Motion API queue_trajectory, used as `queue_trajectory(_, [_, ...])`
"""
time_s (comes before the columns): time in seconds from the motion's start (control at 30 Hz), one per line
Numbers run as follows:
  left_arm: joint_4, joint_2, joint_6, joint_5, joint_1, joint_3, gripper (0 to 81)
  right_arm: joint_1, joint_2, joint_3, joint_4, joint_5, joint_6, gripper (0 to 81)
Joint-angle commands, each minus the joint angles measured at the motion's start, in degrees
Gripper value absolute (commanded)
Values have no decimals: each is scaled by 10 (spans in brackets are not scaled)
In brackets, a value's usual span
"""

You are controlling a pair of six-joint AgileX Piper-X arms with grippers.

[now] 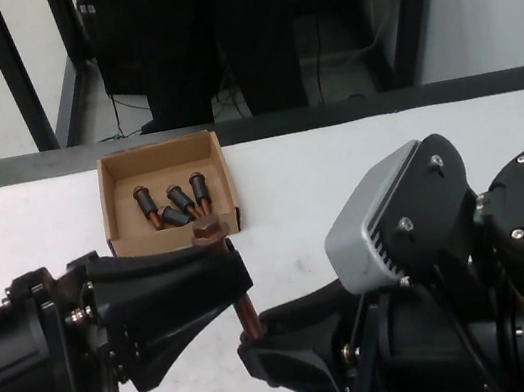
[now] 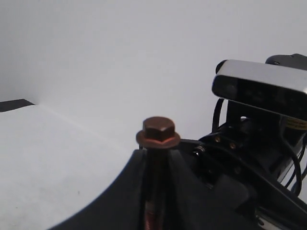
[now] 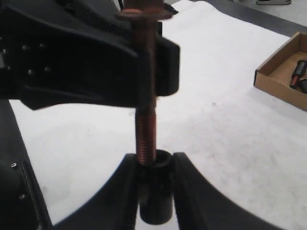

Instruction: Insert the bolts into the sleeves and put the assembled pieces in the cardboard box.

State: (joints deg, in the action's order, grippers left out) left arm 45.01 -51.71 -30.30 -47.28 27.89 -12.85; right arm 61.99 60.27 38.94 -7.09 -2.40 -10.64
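My left gripper (image 1: 225,263) is shut on a copper bolt (image 1: 235,282), held upright with its hex head (image 2: 158,132) on top. In the right wrist view the bolt's threaded shank (image 3: 145,136) reaches down into the mouth of a black sleeve (image 3: 156,189). My right gripper (image 3: 156,191) is shut on that sleeve, directly below the left gripper (image 3: 144,72). The cardboard box (image 1: 175,234) stands at the back of the white bench and holds several assembled bolt-and-sleeve pieces (image 1: 177,203).
The white bench top (image 1: 337,162) stretches around both arms. The box's corner (image 3: 283,76) lies off to one side of the grippers in the right wrist view. Dark frame posts and cables stand behind the bench's far edge.
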Motion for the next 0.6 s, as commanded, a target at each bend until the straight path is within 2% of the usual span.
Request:
queue_trajectory(0.0, [-7, 0, 12, -5, 3, 3, 8, -3, -13, 12, 82, -11, 3, 3])
queue_trajectory(0.23, [-7, 0, 12, 36, 3, 3, 8, -3, -13, 12, 98, -14, 3, 3])
queue_trajectory(0.57, [-11, 0, 11, 40, 3, 3, 8, -3, -13, 12, 113, -29, 8, 3])
